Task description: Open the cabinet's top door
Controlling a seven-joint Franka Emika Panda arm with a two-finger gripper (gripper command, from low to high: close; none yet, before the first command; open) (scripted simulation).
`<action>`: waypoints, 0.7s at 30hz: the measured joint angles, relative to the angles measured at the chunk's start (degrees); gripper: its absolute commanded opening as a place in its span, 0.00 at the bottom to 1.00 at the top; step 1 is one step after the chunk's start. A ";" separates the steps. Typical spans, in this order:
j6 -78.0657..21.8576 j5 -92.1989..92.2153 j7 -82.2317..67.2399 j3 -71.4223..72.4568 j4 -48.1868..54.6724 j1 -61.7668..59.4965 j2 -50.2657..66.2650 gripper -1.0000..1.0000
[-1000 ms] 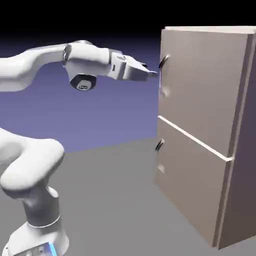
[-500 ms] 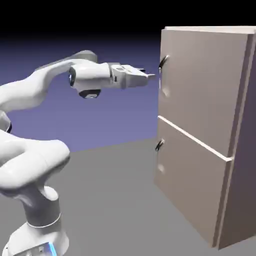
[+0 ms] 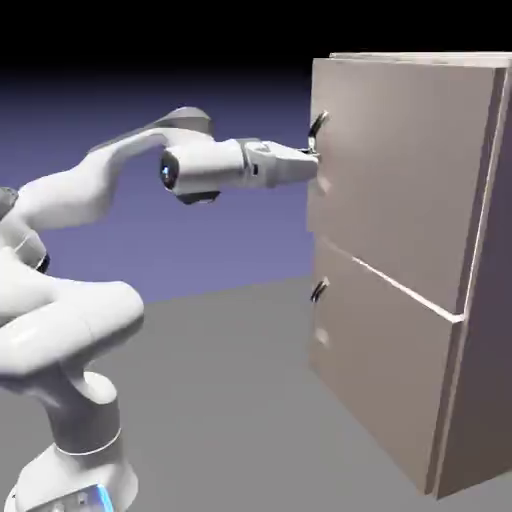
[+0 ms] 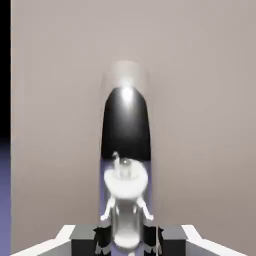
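Tool [image 3: 312,160] clamped on unlabelled handle [image 4: 125,150]

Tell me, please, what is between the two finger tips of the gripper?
In the hand view, the top door's handle, dark and shiny, runs between the gripper finger tips, which are shut on it. Behind it is the top door.

A flat grey floor [image 3: 230,390] fills the lower part of the exterior view, its surface plain and evenly lit. Behind it stands a blue-violet backdrop [image 3: 220,220], lighter near the floor's far edge and fading to near black along the top of the picture. In the hand view, a thin strip of the same violet and black shows along the left edge.
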 measured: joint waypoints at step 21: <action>-32.61 -31.01 -11.70 -42.62 -23.35 15.53 -5.32 0.00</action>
